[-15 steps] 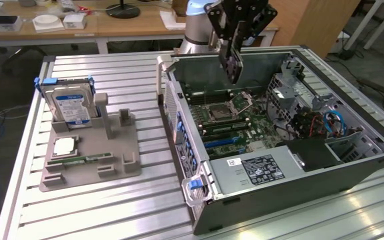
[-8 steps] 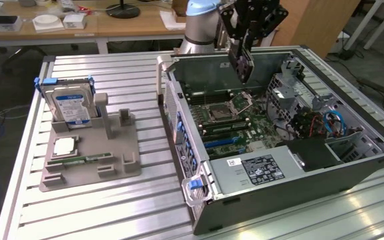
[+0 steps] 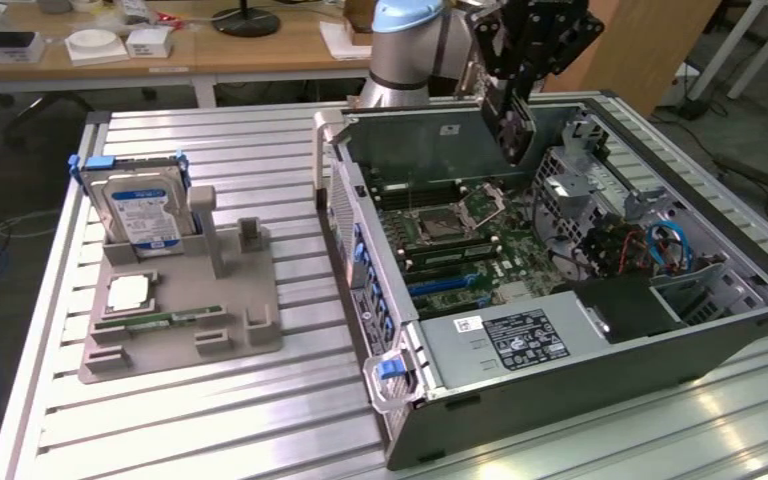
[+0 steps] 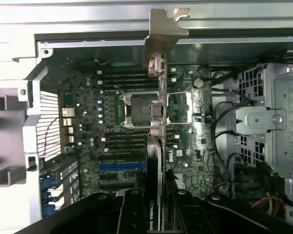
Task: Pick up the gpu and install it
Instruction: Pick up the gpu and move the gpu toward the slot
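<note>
My gripper (image 3: pixel 508 88) hangs over the far end of the open computer case (image 3: pixel 704 350) and is shut on the gpu (image 3: pixel 510 135). The card hangs on edge above the motherboard (image 3: pixel 462 240), clear of it. In the wrist view the gpu (image 4: pixel 158 124) runs edge-on away from my gripper (image 4: pixel 157 217), with its silvery end bracket (image 4: pixel 162 36) at the far end near the case wall. A black finger (image 4: pixel 133 212) sits on either side of the card. Below it lie the motherboard (image 4: pixel 107 107), the processor socket (image 4: pixel 135 109) and a blue slot (image 4: pixel 122 166).
On the exterior view's left a grey holder (image 3: pixel 177 315) carries a silver hard drive (image 3: pixel 141 212), a processor chip (image 3: pixel 132 292) and a green memory stick (image 3: pixel 171 320). Inside the case are a power supply (image 3: pixel 524 340), cables (image 3: pixel 638 250) and a drive cage (image 4: pixel 276 122). A desk (image 3: pixel 224 50) stands behind.
</note>
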Robot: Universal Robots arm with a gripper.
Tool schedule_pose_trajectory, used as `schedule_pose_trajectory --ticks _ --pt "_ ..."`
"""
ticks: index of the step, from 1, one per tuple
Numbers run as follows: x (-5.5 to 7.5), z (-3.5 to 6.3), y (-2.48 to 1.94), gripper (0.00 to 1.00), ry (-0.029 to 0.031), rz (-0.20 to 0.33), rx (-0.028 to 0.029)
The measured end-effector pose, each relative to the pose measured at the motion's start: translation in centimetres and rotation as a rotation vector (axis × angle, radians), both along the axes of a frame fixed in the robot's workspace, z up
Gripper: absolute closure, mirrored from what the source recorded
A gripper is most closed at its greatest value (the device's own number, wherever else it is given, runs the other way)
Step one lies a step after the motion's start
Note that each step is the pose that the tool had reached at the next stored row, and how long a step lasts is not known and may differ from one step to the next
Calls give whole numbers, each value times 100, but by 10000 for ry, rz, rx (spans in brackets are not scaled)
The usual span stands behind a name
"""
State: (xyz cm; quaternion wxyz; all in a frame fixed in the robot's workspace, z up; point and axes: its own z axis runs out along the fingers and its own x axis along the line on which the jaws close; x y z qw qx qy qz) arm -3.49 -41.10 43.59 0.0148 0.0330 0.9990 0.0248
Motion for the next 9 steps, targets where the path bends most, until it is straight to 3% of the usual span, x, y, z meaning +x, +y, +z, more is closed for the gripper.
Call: schedule_pose_trajectory --ticks 4,9 --pt "161 0 0 75 0 0 0" --pt "165 -1 0 75 0 0 -1"
